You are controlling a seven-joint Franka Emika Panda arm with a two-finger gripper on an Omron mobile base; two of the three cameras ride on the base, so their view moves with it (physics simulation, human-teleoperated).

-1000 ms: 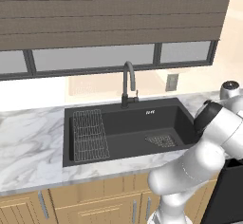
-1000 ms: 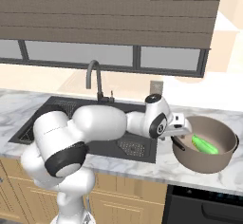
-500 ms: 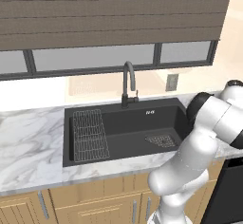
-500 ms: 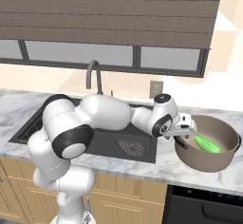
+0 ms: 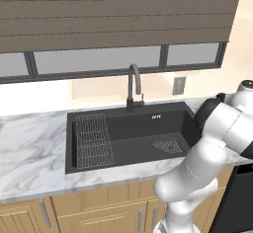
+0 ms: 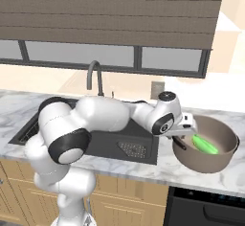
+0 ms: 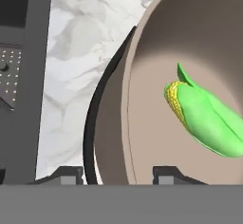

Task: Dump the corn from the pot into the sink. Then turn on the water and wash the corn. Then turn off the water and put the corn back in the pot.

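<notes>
**Gripper straddling the pot rim, corn not yet dumped**

The gripper [image 6: 184, 135] is sitting at the pot's [image 6: 210, 154] rim on the side facing the sink [image 6: 103, 141]. In the hand view one fingertip [image 7: 64, 174] is lying outside the pot wall and the other inside it, with the rim running between them. The jaws are standing fairly wide; whether the pads are pressing the wall, I cannot tell.

The corn [image 7: 206, 116] is lying inside the pot, on its floor near the middle, husk green with yellow kernels showing at one end. The pot is standing upright on the counter [image 6: 143, 170], just beside the sink on the side away from the wire rack [image 5: 92, 140].

Risks, as judged from here:
- A thin-rim pinch may be slipping once the pot is lifted and tilted, since the weight hangs off one side.
- Tilting short of the sink would be spilling the corn onto the marble.
- The pot is near the counter's front edge; a sideways shove could be pushing it off.

Beyond the sink: a dark curved faucet [image 5: 133, 86] behind the basin, a drain grate [image 5: 168, 146] on its floor, marbled counter around, wooden cabinets [image 5: 99, 212] below, and a window with lowered blinds [image 5: 113, 15] above
</notes>
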